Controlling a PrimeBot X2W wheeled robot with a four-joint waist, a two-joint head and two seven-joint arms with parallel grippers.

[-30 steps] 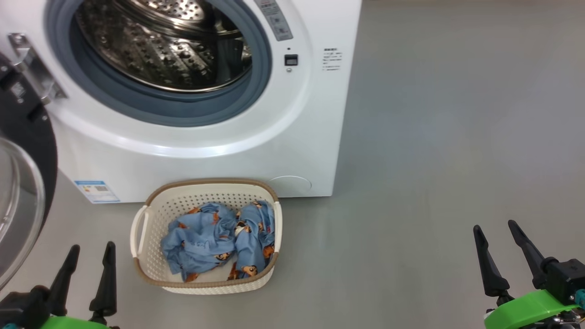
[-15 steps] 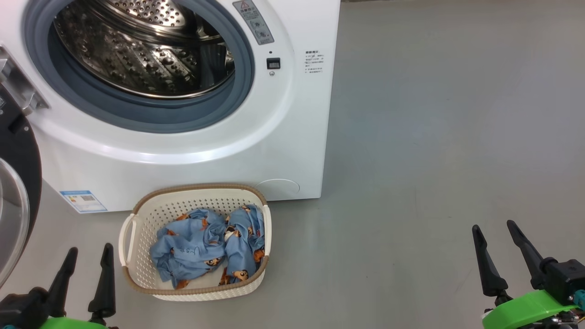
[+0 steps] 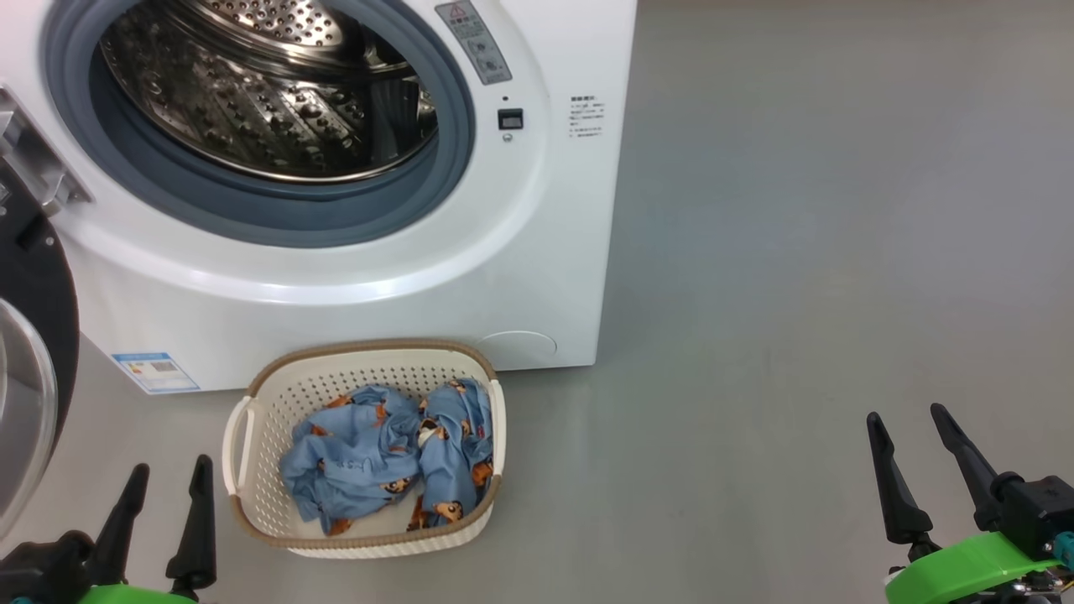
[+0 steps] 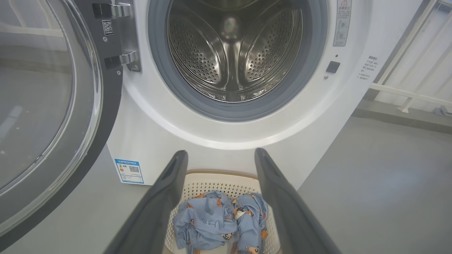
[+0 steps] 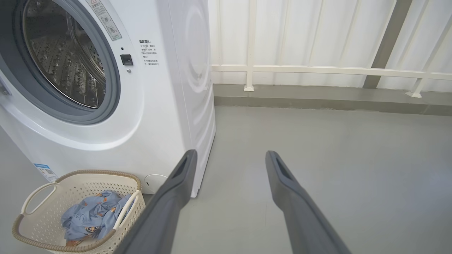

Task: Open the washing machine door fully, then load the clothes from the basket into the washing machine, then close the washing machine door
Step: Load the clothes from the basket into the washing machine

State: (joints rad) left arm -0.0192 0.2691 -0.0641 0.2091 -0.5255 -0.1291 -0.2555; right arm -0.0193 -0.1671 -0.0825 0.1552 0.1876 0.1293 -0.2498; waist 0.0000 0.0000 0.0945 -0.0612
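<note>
The white washing machine [image 3: 537, 268] [image 4: 159, 134] [image 5: 166, 106] stands with its steel drum [image 3: 268, 92] [image 4: 233, 49] bare and nothing in it. Its black glass-centred door [image 3: 33, 369] [image 4: 46, 116] is swung wide open to the left. On the floor in front sits the cream basket [image 3: 277, 520] [image 4: 219, 178] [image 5: 31, 225] holding crumpled light blue bear-print clothes [image 3: 386, 457] [image 4: 219, 225] [image 5: 91, 218]. My left gripper [image 3: 168, 474] [image 4: 219, 157] is open at the lower left, just left of the basket and clear of it. My right gripper [image 3: 906, 415] [image 5: 229, 155] is open over bare floor far to the right.
Grey floor [image 3: 797, 252] stretches to the right of the machine. A white panelled wall with a rail [image 5: 317, 70] runs behind it. A blue label [image 3: 155, 371] marks the machine's lower left corner.
The whole head view has shifted, so the camera moved: machine and basket sit further left and lower than a second ago. Both grippers keep their places, open.
</note>
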